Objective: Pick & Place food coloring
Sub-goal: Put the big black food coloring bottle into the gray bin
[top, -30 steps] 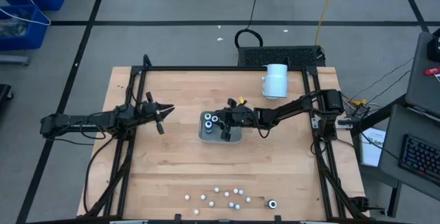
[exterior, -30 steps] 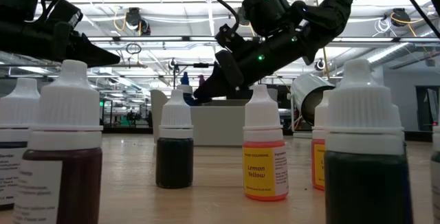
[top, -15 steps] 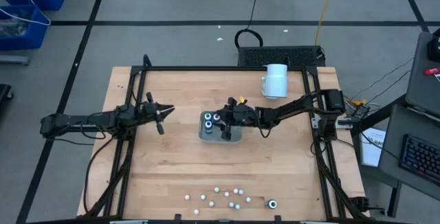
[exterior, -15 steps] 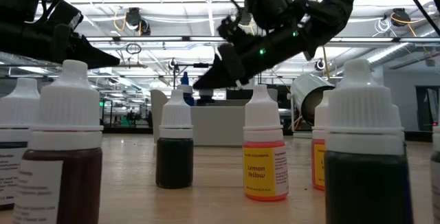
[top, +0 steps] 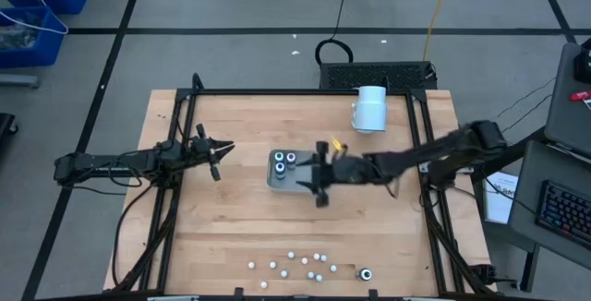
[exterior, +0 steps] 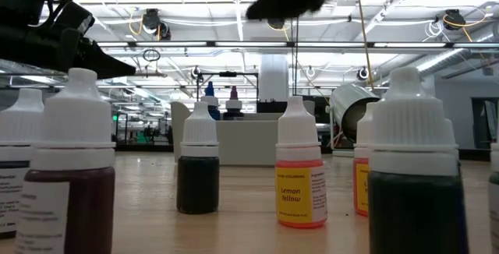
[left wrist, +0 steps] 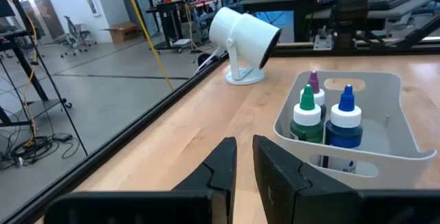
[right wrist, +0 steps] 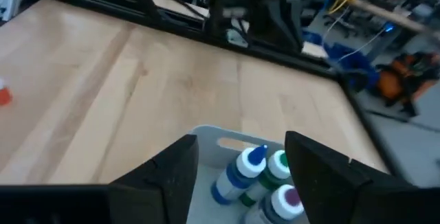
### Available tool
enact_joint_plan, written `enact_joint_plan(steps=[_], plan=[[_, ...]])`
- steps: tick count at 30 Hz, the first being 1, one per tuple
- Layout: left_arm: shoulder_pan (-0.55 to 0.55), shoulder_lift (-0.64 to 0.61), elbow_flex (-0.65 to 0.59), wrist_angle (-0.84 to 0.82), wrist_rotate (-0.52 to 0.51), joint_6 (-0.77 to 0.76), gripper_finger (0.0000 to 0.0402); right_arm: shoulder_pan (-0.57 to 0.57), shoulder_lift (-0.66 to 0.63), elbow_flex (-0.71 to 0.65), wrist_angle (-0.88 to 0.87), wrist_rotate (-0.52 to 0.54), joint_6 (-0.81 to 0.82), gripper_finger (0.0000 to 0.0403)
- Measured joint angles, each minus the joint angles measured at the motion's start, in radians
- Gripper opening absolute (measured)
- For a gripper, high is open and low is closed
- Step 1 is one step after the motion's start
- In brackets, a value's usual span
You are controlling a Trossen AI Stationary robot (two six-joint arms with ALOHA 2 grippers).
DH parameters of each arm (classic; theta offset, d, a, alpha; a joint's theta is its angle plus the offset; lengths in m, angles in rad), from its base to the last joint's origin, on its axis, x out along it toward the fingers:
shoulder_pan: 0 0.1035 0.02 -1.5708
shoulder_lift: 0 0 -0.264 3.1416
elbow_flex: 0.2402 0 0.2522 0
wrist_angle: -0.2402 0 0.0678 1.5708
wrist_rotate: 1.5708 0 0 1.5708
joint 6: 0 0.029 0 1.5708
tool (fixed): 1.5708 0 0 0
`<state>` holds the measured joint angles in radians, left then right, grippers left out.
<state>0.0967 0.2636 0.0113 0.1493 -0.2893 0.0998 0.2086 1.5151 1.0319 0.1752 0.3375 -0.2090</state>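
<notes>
Three food coloring bottles, blue (left wrist: 342, 122), green (left wrist: 306, 117) and purple-tipped (right wrist: 284, 200), stand upright in the pale tray (top: 282, 182) at the table's middle. Several more bottles (top: 297, 263) stand on their bases along the near edge; in the low view they fill the foreground, among them the lemon yellow one (exterior: 300, 178). My right gripper (right wrist: 240, 141) hangs open above the tray's near right corner (top: 317, 188), with nothing between its fingers. My left gripper (left wrist: 244, 147) waits at the table's left (top: 218, 156), pointing toward the tray, a narrow gap between its fingers.
A large white cylinder (top: 370, 108) on a stand is at the far right of the table. A black frame (top: 277, 92) runs along the far edge and both sides. Bare wood lies between the tray and the near row of bottles.
My right gripper has risen from the tray and drawn back toward the table's right and near side; in the low view it has gone up to the picture's top edge. The bottles in the tray stay upright where they were.
</notes>
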Motion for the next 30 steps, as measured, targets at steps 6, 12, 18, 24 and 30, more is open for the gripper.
enact_joint_plan(steps=[6,12,18,24,30], plan=[[0.000,0.000,0.000,-0.001,0.000,-0.017,0.0058,0.220,-0.112,0.044,-0.203,0.192,0.039,0.0174],[0.000,0.000,0.000,0.002,0.000,-0.031,0.0058,0.352,-0.236,0.012,-0.342,0.212,0.250,0.0147],[0.000,0.000,0.000,0.004,0.000,-0.029,0.0058,0.426,-0.318,-0.153,-0.350,0.082,0.285,0.0113],[0.000,0.000,0.000,0.005,0.000,-0.004,0.0058,0.443,-0.354,-0.378,-0.081,0.024,0.329,0.0103],[0.000,0.000,0.000,0.002,0.000,0.022,0.0058,0.449,-0.413,-0.516,0.072,0.001,0.330,0.0125]])
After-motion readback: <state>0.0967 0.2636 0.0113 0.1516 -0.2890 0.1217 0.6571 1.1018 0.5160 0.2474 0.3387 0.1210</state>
